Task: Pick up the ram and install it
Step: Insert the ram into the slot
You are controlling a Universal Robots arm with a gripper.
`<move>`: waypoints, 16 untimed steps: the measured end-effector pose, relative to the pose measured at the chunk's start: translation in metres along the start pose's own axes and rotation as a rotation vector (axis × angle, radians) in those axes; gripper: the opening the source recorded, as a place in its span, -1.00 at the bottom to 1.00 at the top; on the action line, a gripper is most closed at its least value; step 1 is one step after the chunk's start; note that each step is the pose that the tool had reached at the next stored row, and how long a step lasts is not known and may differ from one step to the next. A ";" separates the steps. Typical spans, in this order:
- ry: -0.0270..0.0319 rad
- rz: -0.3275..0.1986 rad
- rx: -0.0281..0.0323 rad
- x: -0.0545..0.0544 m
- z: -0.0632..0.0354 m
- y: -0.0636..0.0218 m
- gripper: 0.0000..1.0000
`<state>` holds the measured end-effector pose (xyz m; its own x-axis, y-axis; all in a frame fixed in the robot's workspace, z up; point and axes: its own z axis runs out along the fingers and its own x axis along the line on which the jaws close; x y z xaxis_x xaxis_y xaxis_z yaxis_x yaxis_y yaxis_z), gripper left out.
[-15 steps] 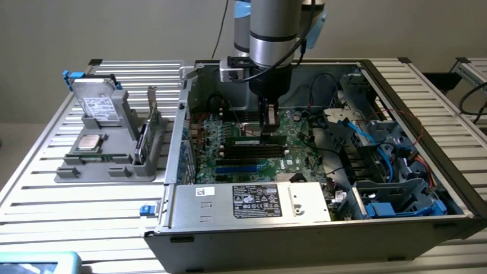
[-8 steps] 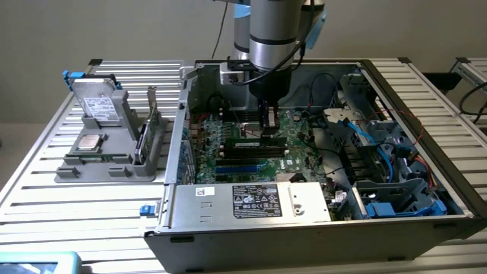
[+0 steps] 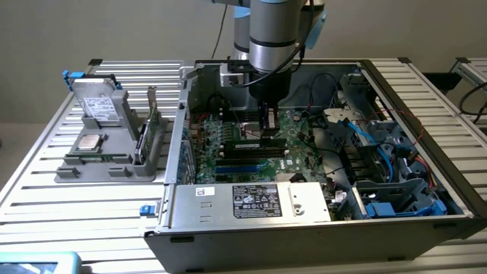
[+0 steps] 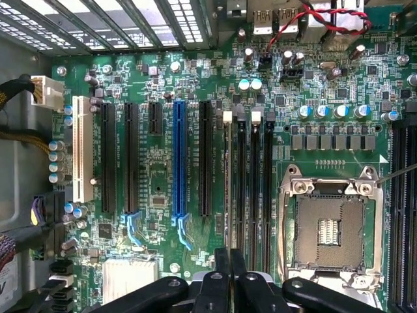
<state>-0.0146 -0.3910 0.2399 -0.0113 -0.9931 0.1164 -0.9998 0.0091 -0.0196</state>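
Note:
The ram (image 3: 255, 146), a long thin stick with a small white label, stands on edge in a memory slot on the green motherboard (image 3: 205, 165) inside the open computer case. My gripper (image 3: 270, 134) reaches straight down onto its upper edge. In the wrist view the ram (image 4: 228, 189) appears edge-on as a thin line in the outermost of the black memory slots (image 4: 254, 189). That line runs into the gap of my gripper (image 4: 229, 261), whose black fingers (image 4: 221, 274) are shut on it.
The empty processor socket (image 4: 329, 228) lies beside the slots. Black and blue expansion slots (image 4: 179, 163) sit on the other side. A power supply (image 3: 251, 202) and cable bundles (image 3: 365, 137) crowd the case. A grey holder (image 3: 106, 162) with parts stands on the exterior view's left.

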 end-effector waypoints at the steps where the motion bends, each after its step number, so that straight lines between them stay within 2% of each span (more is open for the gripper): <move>1: 0.0003 -0.001 0.0001 0.000 0.0003 0.0000 -0.76; 16: 0.0090 -0.002 0.0036 -0.004 0.0065 0.0014 -0.76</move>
<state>-0.0158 -0.3873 0.2328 -0.0093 -0.9921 0.1253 -0.9997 0.0064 -0.0229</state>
